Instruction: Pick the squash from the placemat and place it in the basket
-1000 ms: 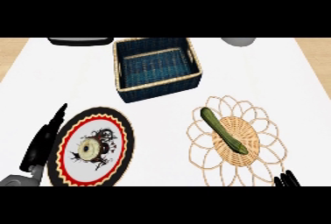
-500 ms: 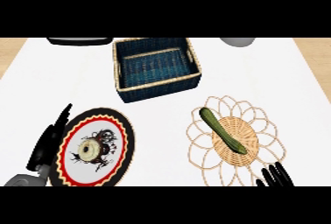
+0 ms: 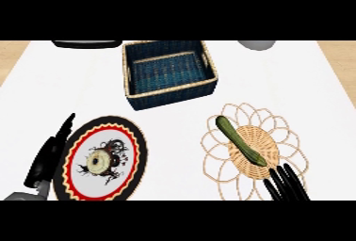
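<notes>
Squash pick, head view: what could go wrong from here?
1. The squash is slim and lies diagonally. The right robot hand, fingers straight near its end, may nudge or roll it instead of closing round it.
2. Those fingers overlap the edge loops of the placemat and could snag and drag it.
3. The basket has tall walls, so a low carry might clip the rim.

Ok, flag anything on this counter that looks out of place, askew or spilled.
Nothing stands out. The squash lies whole, diagonally across the placemat. The basket stands upright, only slightly turned. The plate lies flat. Nothing looks spilled or damaged.
</notes>
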Robot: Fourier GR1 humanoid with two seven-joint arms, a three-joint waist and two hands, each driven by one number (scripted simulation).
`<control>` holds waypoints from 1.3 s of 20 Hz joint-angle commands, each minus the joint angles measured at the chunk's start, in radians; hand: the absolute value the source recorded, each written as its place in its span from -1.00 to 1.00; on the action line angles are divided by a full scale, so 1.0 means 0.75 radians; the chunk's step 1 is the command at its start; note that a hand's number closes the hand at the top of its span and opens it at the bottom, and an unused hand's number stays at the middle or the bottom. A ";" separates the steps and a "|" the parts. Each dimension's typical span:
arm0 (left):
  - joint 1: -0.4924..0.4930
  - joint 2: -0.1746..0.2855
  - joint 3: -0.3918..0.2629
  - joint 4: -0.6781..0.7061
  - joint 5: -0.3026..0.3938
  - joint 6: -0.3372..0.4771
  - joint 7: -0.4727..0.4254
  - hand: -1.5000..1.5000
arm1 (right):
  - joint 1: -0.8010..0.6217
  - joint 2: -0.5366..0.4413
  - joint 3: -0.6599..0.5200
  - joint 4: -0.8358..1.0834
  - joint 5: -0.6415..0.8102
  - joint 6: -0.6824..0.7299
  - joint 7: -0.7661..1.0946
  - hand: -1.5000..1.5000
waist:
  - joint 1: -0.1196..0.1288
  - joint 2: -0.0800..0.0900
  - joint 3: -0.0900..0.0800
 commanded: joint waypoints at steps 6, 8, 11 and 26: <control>-0.058 -0.039 0.030 0.020 -0.046 -0.018 0.038 0.00 | -0.249 0.112 -0.058 0.237 -0.055 -0.069 0.012 -1.00 | 0.007 0.003 0.027; -0.019 -0.010 0.063 -0.013 -0.036 -0.070 0.042 0.00 | -0.270 0.116 -0.080 0.268 -0.052 -0.094 0.027 -1.00 | 0.009 0.002 0.027; 0.021 -0.010 0.065 -0.123 -0.050 -0.066 0.096 0.00 | -0.455 0.175 -0.058 0.461 0.017 -0.159 0.121 -1.00 | 0.019 0.003 0.028; -0.013 -0.171 0.182 -0.063 -0.222 -0.140 0.063 0.00 | -0.611 0.087 -0.128 0.577 -0.008 -0.072 0.148 -1.00 | 0.010 0.002 0.027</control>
